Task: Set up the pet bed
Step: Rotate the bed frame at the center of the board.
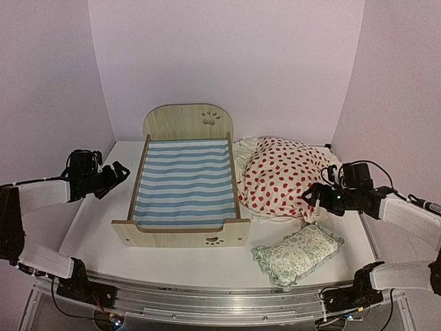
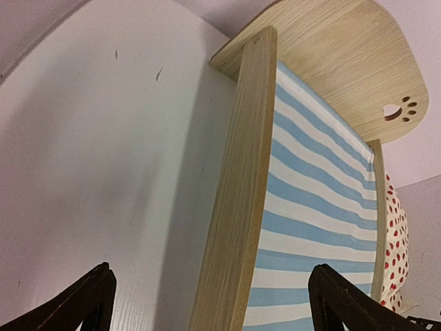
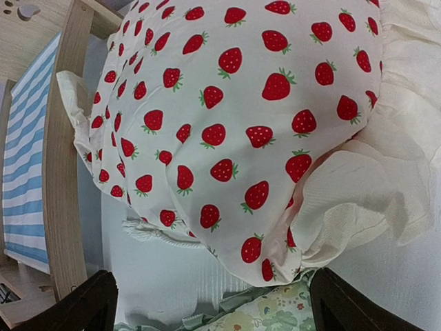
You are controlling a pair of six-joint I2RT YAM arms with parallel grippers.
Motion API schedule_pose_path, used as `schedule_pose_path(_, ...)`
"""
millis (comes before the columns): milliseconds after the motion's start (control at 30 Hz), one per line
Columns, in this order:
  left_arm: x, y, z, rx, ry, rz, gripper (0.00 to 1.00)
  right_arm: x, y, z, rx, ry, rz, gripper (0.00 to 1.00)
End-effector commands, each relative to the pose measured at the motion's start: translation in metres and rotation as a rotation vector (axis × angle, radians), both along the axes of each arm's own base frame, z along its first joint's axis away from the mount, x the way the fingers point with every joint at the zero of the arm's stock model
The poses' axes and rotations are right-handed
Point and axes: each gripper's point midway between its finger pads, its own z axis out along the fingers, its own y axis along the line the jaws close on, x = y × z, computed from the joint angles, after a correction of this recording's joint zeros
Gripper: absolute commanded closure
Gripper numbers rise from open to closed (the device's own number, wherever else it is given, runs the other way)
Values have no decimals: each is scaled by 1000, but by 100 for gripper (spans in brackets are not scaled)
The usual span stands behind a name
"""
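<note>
We find a cream cushion [image 1: 286, 176] printed with red strawberries (frilled along its edge) heaped just ahead of the right gripper [image 1: 311, 200], nearly filling its wrist view. A small green floral pillow [image 1: 298, 252] lies flat below that gripper on its near side, just beside the cushion's frill. Both rest on the white table [image 1: 89, 227], backed by pale lilac walls [image 1: 227, 55].

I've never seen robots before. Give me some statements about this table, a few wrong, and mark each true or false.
1. The pet bed's striped base is bare. True.
2. The strawberry cushion lies inside the bed. False: it lies on the table beside it.
3. The left end effector and right end effector are both open, holding nothing. True.
4. The floral pillow sits on top of the cushion. False: it lies on the table, nearer the arms.
</note>
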Motion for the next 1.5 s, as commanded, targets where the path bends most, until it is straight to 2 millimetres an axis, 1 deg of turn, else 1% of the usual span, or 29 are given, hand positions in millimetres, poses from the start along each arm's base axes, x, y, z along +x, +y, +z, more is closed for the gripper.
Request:
schedule_pose_path(0, 4, 17, 20, 79, -68, 63, 2, 1, 32, 6, 38, 8, 11, 2)
schedule_pose_path(33, 7, 18, 22, 108, -75, 54, 4, -2, 44, 3, 18, 27, 36, 2)
schedule_pose_path(67, 10, 18, 19, 135, -60, 46, 5, -5, 56, 2, -3, 49, 62, 2)
schedule_pose_path(133, 21, 13, 20, 184, -53, 9, 8, -12, 83, 0, -44, 80, 121, 2)
schedule_pose_path(167, 27, 7, 20, 205, -48, -22, 9, -15, 95, 1, -57, 80, 146, 2)
schedule_pose_path(200, 34, -2, 19, 227, -36, -49, 10, -18, 104, -2, -77, 87, 155, 2)
schedule_pose_path(300, 51, -32, 11, 306, -4, -119, 10, -26, 135, 3, -125, 54, 220, 2)
schedule_pose_path(333, 58, -40, 13, 338, -10, -127, 10, -29, 145, 6, -136, 43, 245, 2)
schedule_pose_path(400, 68, -49, 7, 366, 10, -148, 10, -38, 163, 8, -156, 33, 288, 2)
schedule_pose_path(500, 83, -54, -4, 408, 36, -173, 10, -53, 188, 12, -163, 12, 341, 2)
schedule_pose_path(600, 97, -66, -13, 417, 37, -230, 11, -68, 207, 14, -174, -5, 385, 2)
schedule_pose_path(700, 114, -69, -34, 456, 113, -241, 17, -78, 220, 16, -197, -19, 420, 2)
schedule_pose_path(800, 124, -64, -55, 498, 163, -220, 21, -80, 224, 20, -224, -47, 421, 2)
schedule_pose_path(867, 127, -61, -69, 522, 199, -212, 28, -79, 221, 22, -230, -56, 403, 2)
schedule_pose_path(933, 127, -59, -75, 529, 215, -205, 41, -78, 223, 24, -224, -55, 395, 2)
schedule_pose_path(1000, 125, -56, -76, 532, 215, -185, 47, -79, 231, 22, -220, -45, 400, 2)
schedule_pose_path(1133, 119, -48, -70, 544, 203, -150, 52, -90, 250, 18, -241, -33, 440, 2)
schedule_pose_path(1200, 117, -46, -65, 546, 193, -140, 53, -97, 258, 21, -247, -42, 466, 2)
schedule_pose_path(1300, 115, -45, -62, 542, 187, -127, 57, -105, 270, 29, -253, -77, 501, 2)
schedule_pose_path(1367, 114, -43, -60, 542, 185, -117, 60, -109, 272, 32, -280, -97, 500, 2)
schedule_pose_path(1467, 113, -43, -59, 537, 186, -110, 62, -115, 272, 22, -325, -99, 494, 2)
